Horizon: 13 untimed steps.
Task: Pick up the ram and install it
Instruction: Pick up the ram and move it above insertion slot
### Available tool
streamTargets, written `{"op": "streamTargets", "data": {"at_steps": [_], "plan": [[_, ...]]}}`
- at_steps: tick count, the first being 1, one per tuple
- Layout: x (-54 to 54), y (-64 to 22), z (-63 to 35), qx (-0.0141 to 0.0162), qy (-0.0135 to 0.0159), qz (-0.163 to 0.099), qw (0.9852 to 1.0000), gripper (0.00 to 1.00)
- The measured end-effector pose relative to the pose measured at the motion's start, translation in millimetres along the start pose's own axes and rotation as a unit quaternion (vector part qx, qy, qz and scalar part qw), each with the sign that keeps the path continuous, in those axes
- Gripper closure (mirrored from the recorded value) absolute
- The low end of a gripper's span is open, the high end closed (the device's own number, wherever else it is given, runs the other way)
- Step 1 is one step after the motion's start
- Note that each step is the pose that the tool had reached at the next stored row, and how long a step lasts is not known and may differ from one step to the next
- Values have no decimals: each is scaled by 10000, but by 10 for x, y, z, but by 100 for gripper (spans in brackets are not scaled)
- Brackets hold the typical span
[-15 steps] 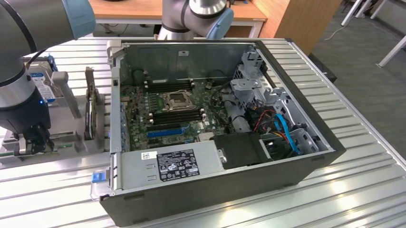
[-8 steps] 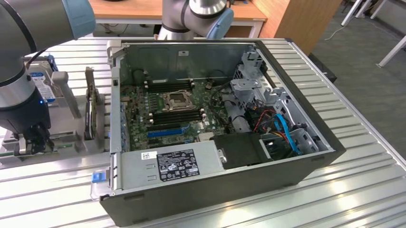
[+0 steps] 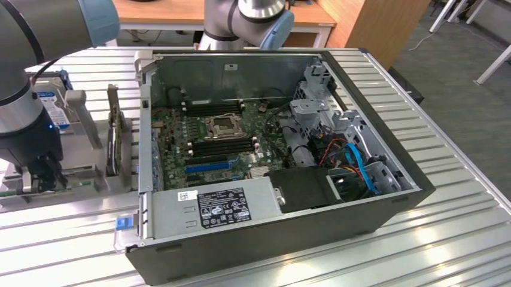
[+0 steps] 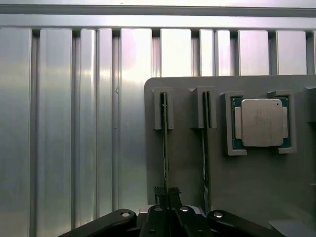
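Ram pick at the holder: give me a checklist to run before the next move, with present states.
1. The tool is shut on the ram: ok.
2. The ram is clear of its holder slot: not ok, it stands in the slot.
3. The neighbouring stick is untouched by the tool: cannot tell.
4. The computer case is open, motherboard exposed: ok.
5. The memory slots look empty: ok.

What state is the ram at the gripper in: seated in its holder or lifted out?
Seated. The ram stands on edge, its end inside the gray holder's bracket; the gripper is shut on it.
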State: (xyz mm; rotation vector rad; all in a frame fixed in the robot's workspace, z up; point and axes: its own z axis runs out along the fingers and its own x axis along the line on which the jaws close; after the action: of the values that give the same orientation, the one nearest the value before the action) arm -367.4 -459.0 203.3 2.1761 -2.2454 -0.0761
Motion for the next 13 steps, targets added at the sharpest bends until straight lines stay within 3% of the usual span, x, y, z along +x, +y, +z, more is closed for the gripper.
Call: {"op": "streamTargets", "data": {"at_steps": [13], "plan": [[-5,9,-192,0,-1,0,10000,88]]}}
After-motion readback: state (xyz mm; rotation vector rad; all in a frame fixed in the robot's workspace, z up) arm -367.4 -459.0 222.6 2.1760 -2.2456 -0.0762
